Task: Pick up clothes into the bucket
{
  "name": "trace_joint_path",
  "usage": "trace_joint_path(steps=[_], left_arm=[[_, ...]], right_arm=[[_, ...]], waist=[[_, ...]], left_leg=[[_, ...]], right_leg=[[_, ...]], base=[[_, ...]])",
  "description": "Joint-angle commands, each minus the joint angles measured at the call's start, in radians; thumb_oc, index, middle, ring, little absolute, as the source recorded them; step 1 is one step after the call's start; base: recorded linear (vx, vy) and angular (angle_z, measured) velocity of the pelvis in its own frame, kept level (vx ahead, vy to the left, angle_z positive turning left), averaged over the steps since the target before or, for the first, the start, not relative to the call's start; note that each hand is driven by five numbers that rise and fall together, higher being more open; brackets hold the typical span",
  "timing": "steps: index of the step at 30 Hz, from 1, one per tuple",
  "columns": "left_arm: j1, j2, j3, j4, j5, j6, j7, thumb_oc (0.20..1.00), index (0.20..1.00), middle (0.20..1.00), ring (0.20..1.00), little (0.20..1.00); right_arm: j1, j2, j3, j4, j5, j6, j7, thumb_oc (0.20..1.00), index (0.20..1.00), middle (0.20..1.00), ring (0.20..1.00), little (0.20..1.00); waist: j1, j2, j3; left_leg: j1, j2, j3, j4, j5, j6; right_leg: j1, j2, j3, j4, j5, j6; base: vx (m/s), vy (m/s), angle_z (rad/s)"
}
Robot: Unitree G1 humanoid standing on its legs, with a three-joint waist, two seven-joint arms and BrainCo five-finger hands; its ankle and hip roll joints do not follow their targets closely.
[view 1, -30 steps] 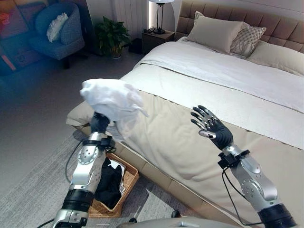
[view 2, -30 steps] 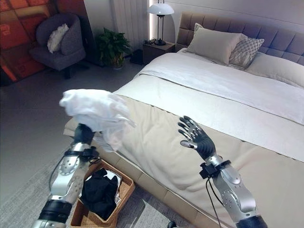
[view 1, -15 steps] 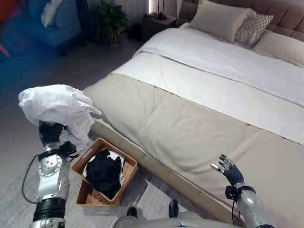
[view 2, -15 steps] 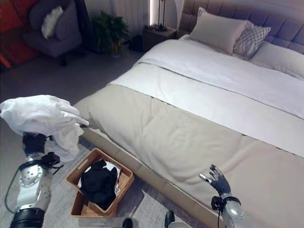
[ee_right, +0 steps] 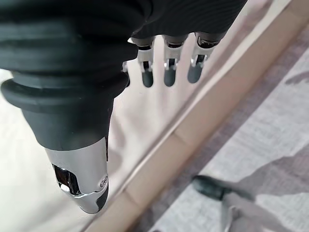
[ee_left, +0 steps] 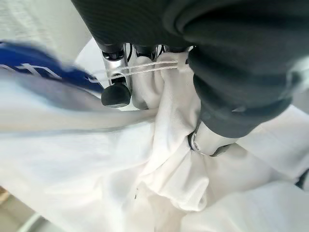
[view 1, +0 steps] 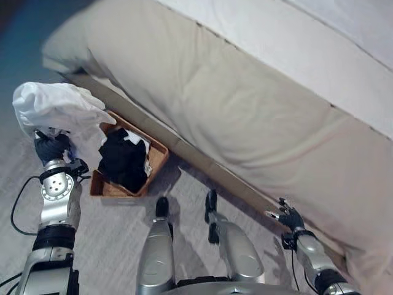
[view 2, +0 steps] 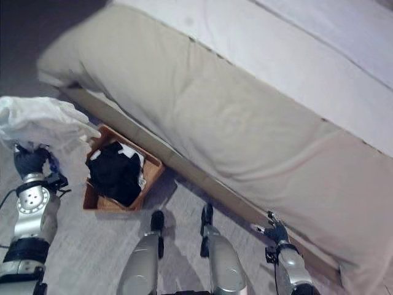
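Note:
My left hand point(view 1: 50, 146) is raised at the left with its fingers curled into a bunched white garment point(view 1: 56, 108); the left wrist view shows the same white cloth point(ee_left: 145, 183) gathered round the fingers point(ee_left: 116, 94). The garment hangs just left of a brown wicker basket point(view 1: 156, 157) on the floor by the bed, which holds a black garment point(view 1: 123, 161). My right hand point(view 1: 288, 217) is low at the right by the bed's edge, fingers point(ee_right: 167, 72) straight and holding nothing.
A beige-covered bed point(view 1: 245, 104) fills the upper right, its padded base rail point(view 1: 202, 163) running diagonally beside the basket. Grey carpet point(view 1: 110, 246) lies below and to the left of the basket.
The camera has tilted down toward the floor. My left hand still holds the white garment, now close beside the basket's left edge. My right hand has moved down low by the bed.

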Motion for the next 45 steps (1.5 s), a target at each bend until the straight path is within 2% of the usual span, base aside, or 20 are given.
trace_joint_path(steps=[1,2,3,5,13,18,19,22,24,25,26,27,38,39,40,41,42,43,44,45], left_arm=[[-0.06,0.068,-0.003,0.011,0.054,-0.079,0.052,0.2,0.2,0.2,0.2,0.2],[-0.063,0.068,-0.004,0.012,0.054,-0.079,0.053,0.2,0.2,0.2,0.2,0.2],[-0.096,0.072,-0.025,0.025,0.05,-0.077,0.064,0.2,0.2,0.2,0.2,0.2],[-0.111,0.073,-0.035,0.029,0.048,-0.076,0.071,0.2,0.2,0.2,0.2,0.2],[-0.231,0.122,-0.104,0.097,0.008,-0.068,0.101,0.2,0.2,0.2,0.2,0.2],[-0.278,0.125,-0.124,0.14,-0.014,-0.059,0.118,0.2,0.2,0.2,0.2,0.2],[-0.285,0.124,-0.136,0.156,-0.026,-0.051,0.121,0.2,0.2,0.2,0.2,0.2],[-0.289,0.113,-0.13,0.185,-0.057,-0.048,0.125,0.2,0.2,0.2,0.2,0.2],[-0.291,0.105,-0.124,0.201,-0.082,-0.045,0.124,0.2,0.2,0.2,0.2,0.2],[-0.3,0.105,-0.121,0.215,-0.093,-0.042,0.12,0.2,0.2,0.2,0.2,0.2],[-0.294,0.104,-0.122,0.217,-0.093,-0.042,0.12,0.2,0.2,0.2,0.2,0.2],[-0.29,0.103,-0.122,0.224,-0.093,-0.034,0.122,1.0,1.0,1.0,1.0,1.0],[-0.302,0.058,-0.1,0.323,-0.173,0.011,0.118,1.0,1.0,1.0,1.0,1.0],[-0.314,0.052,-0.094,0.336,-0.19,0.014,0.117,1.0,1.0,1.0,1.0,1.0],[-0.306,0.051,-0.095,0.339,-0.19,0.014,0.116,1.0,1.0,1.0,1.0,1.0],[-0.313,0.044,-0.088,0.337,-0.199,0.016,0.116,1.0,1.0,1.0,1.0,1.0],[-0.305,0.034,-0.088,0.327,-0.199,0.017,0.116,1.0,1.0,1.0,1.0,1.0],[-0.292,0.033,-0.087,0.333,-0.192,0.023,0.112,1.0,1.0,1.0,1.0,1.0],[-0.286,0.032,-0.081,0.341,-0.192,0.023,0.11,1.0,1.0,1.0,1.0,1.0],[-0.288,0.028,-0.076,0.344,-0.191,0.024,0.107,1.0,1.0,1.0,1.0,1.0]], right_arm=[[0.01,-0.042,0.052,-0.062,0.0,-0.058,-0.044,1.0,1.0,1.0,1.0,1.0],[0.009,-0.042,0.051,-0.062,0.0,-0.058,-0.044,1.0,1.0,1.0,1.0,1.0],[-0.003,-0.05,0.051,-0.077,0.01,-0.066,-0.056,1.0,1.0,1.0,1.0,1.0],[-0.003,-0.055,0.049,-0.087,0.013,-0.073,-0.062,1.0,1.0,1.0,1.0,1.0],[-0.03,-0.093,0.044,-0.179,0.068,-0.116,-0.116,1.0,1.0,1.0,1.0,1.0],[-0.034,-0.098,0.042,-0.206,0.09,-0.133,-0.137,1.0,1.0,1.0,1.0,1.0],[-0.034,-0.098,0.048,-0.204,0.099,-0.136,-0.148,1.0,1.0,1.0,1.0,1.0],[-0.036,-0.092,0.058,-0.208,0.104,-0.14,-0.156,1.0,1.0,1.0,1.0,1.0],[-0.037,-0.09,0.062,-0.213,0.107,-0.141,-0.161,1.0,1.0,1.0,1.0,1.0],[-0.042,-0.09,0.06,-0.215,0.109,-0.143,-0.163,1.0,1.0,1.0,1.0,1.0],[-0.037,-0.09,0.064,-0.214,0.109,-0.142,-0.162,1.0,1.0,1.0,1.0,1.0],[-0.034,-0.094,0.065,-0.22,0.111,-0.145,-0.164,1.0,1.0,1.0,1.0,1.0],[-0.044,-0.098,0.077,-0.226,0.113,-0.131,-0.168,1.0,1.0,1.0,1.0,1.0],[-0.057,-0.1,0.075,-0.232,0.11,-0.129,-0.17,1.0,1.0,1.0,1.0,1.0],[-0.05,-0.101,0.08,-0.231,0.11,-0.129,-0.17,1.0,1.0,1.0,1.0,1.0],[-0.059,-0.104,0.075,-0.236,0.108,-0.127,-0.171,1.0,1.0,1.0,1.0,1.0],[-0.06,-0.109,0.074,-0.236,0.107,-0.125,-0.172,1.0,1.0,1.0,1.0,1.0],[-0.055,-0.113,0.077,-0.239,0.107,-0.124,-0.17,1.0,1.0,1.0,1.0,1.0],[-0.055,-0.116,0.077,-0.237,0.105,-0.122,-0.169,1.0,1.0,1.0,1.0,1.0],[-0.063,-0.115,0.073,-0.231,0.105,-0.119,-0.168,1.0,1.0,1.0,1.0,1.0]], waist=[[-0.01,-0.018,-0.015],[-0.01,-0.017,-0.017],[-0.011,-0.018,0.013],[-0.016,-0.019,0.013],[-0.055,-0.053,0.014],[-0.062,-0.065,0.014],[-0.062,-0.069,0.014],[-0.062,-0.075,0.014],[-0.063,-0.08,0.014],[-0.067,-0.085,0.014],[-0.064,-0.083,0.014],[-0.063,-0.085,0.014],[-0.065,-0.09,0.014],[-0.07,-0.092,0.014],[-0.066,-0.09,0.014],[-0.069,-0.091,0.014],[-0.069,-0.087,0.014],[-0.068,-0.081,0.014],[-0.068,-0.079,0.014],[-0.071,-0.079,0.014]], left_leg=[[-0.076,-0.019,-0.028,0.123,-0.03,0.026],[-0.083,-0.019,-0.028,0.13,-0.033,0.026],[-0.132,-0.023,-0.036,0.186,-0.054,0.031],[-0.17,-0.025,-0.042,0.214,-0.062,0.033],[-0.471,-0.027,-0.083,0.4,-0.097,0.042],[-0.55,-0.026,-0.097,0.439,-0.108,0.045],[-0.558,-0.021,-0.105,0.467,-0.15,0.046],[-0.585,-0.017,-0.111,0.484,-0.159,0.049],[-0.601,-0.018,-0.113,0.491,-0.163,0.05],[-0.632,-0.021,-0.111,0.483,-0.127,0.052],[-0.61,-0.019,-0.115,0.494,-0.163,0.051],[-0.618,-0.019,-0.117,0.502,-0.169,0.053],[-0.608,-0.016,-0.113,0.475,-0.163,0.053],[-0.627,-0.019,-0.107,0.457,-0.122,0.054],[-0.601,-0.015,-0.111,0.468,-0.16,0.053],[-0.622,-0.02,-0.103,0.451,-0.119,0.053],[-0.61,-0.02,-0.102,0.439,-0.113,0.052],[-0.581,-0.016,-0.104,0.444,-0.146,0.05],[-0.574,-0.016,-0.101,0.438,-0.142,0.05],[-0.588,-0.02,-0.09,0.416,-0.102,0.051]], right_leg=[[-0.034,-0.067,0.046,0.158,-0.081,0.054],[-0.041,-0.066,0.046,0.164,-0.083,0.055],[-0.084,-0.065,0.039,0.22,-0.105,0.052],[-0.117,-0.068,0.033,0.245,-0.113,0.051],[-0.399,-0.059,0.009,0.412,-0.15,0.04],[-0.474,-0.06,-0.002,0.452,-0.16,0.04],[-0.48,-0.056,-0.007,0.474,-0.192,0.048],[-0.502,-0.055,-0.014,0.479,-0.193,0.049],[-0.512,-0.054,-0.017,0.478,-0.194,0.049],[-0.535,-0.058,-0.023,0.463,-0.163,0.042],[-0.517,-0.054,-0.02,0.477,-0.193,0.049],[-0.523,-0.05,-0.019,0.478,-0.195,0.05],[-0.507,-0.053,-0.028,0.436,-0.183,0.051],[-0.525,-0.059,-0.029,0.415,-0.149,0.044],[-0.503,-0.054,-0.026,0.429,-0.18,0.051],[-0.522,-0.059,-0.029,0.412,-0.148,0.043],[-0.516,-0.061,-0.026,0.407,-0.146,0.042],[-0.493,-0.057,-0.021,0.417,-0.174,0.048],[-0.49,-0.056,-0.019,0.416,-0.172,0.048],[-0.504,-0.062,-0.021,0.396,-0.14,0.04]], base=[[-0.13,0.021,-0.15],[-0.14,0.015,-0.13],[-0.11,0.016,-0.12],[-0.11,0.009,0.03],[-0.06,0.002,0.09],[0.02,0.0,0.08],[0.11,-0.005,0.05],[0.05,0.003,0.0],[-0.03,-0.001,0.01],[0.02,0.001,0.04],[0.03,0.007,0.03],[0.1,0.018,0.01],[-0.01,0.002,0.0],[0.0,0.0,0.0],[-0.09,0.014,-0.01],[0.0,0.012,-0.04],[0.0,0.0,0.0],[0.06,0.027,-0.04],[0.0,0.0,0.0],[-0.02,0.016,-0.04]])
